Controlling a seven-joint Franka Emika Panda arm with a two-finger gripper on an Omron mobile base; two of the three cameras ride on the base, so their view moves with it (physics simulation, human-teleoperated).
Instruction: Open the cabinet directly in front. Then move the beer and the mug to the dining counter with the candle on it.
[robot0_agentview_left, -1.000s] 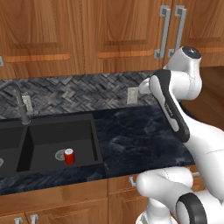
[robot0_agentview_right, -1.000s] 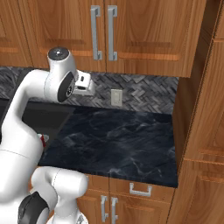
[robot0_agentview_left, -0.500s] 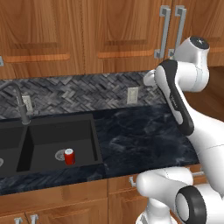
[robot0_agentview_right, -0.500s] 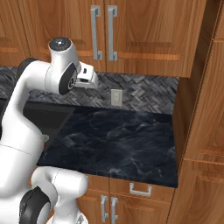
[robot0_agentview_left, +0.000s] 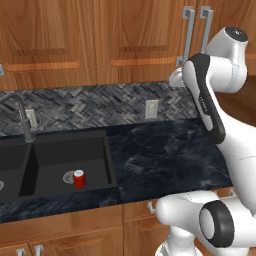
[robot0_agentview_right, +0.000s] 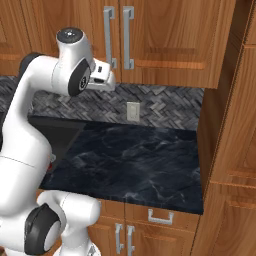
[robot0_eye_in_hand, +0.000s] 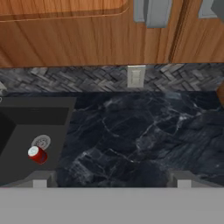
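At 12 o'clock: cabinet (robot0_agentview_right: 165, 40) shut | gripper (robot0_agentview_right: 111, 76) wide open, empty | step: door opening | next: you grab left handle (robot0_agentview_right: 108, 36).

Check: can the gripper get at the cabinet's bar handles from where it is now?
Probably yes. The gripper is open, raised just below the cabinet handles, with nothing between them.

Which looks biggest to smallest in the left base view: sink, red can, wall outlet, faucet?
1. Sink, by far.
2. Faucet, a tall thin spout.
3. and 4. Wall outlet and red can look about alike; the can sits nearer the camera, so I won't rank them.
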